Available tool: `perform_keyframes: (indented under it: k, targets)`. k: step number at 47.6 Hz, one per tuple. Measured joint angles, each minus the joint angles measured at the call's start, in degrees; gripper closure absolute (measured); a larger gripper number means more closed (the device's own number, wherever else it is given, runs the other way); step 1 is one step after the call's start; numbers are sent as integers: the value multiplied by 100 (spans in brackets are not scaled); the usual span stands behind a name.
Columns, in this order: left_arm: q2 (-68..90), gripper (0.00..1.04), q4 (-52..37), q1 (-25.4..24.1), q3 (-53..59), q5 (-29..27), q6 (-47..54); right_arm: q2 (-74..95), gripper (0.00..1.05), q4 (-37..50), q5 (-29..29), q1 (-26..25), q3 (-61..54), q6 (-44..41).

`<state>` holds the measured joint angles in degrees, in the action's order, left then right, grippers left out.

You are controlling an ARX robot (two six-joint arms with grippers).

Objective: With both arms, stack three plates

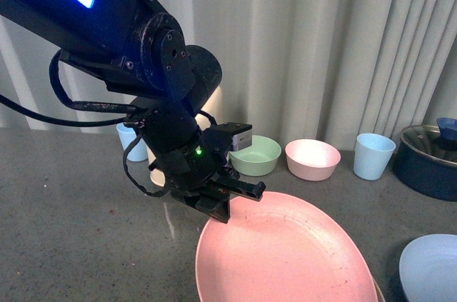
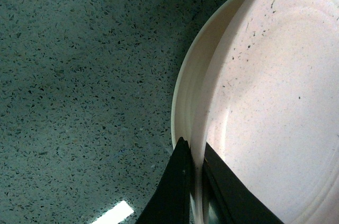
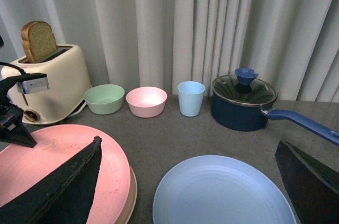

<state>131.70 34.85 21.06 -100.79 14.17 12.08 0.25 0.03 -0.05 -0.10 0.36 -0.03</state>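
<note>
Left gripper [image 1: 230,205] pinches the rim of the large round matte pink plate [image 1: 285,252], which I see held tilted over the cream-beige round plate [image 3: 133,192]. Right gripper [image 3: 188,147] hangs spread wide above the light blue round plate [image 3: 222,195] beside them.

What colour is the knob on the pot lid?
The knob is blue; the right wrist view shows it best.

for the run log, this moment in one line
left gripper: shut on pink plate rim | pink plate: over cream plate | blue plate: on table, unstacked | right gripper: open
</note>
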Motion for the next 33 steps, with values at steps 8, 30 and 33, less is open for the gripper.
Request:
perform_keyframes:
  k: [8,30,33]
  targets:
    - [4,95,9,-4,22,-68,79,0,7,0,0,-2,0,0]
    - [-118,21,-61,-20,55,142,-55,0,7,0,0,-2,0,0]
    - [-245,12,-160,-35,127,144,-44,0,7,0,0,0,0,0]
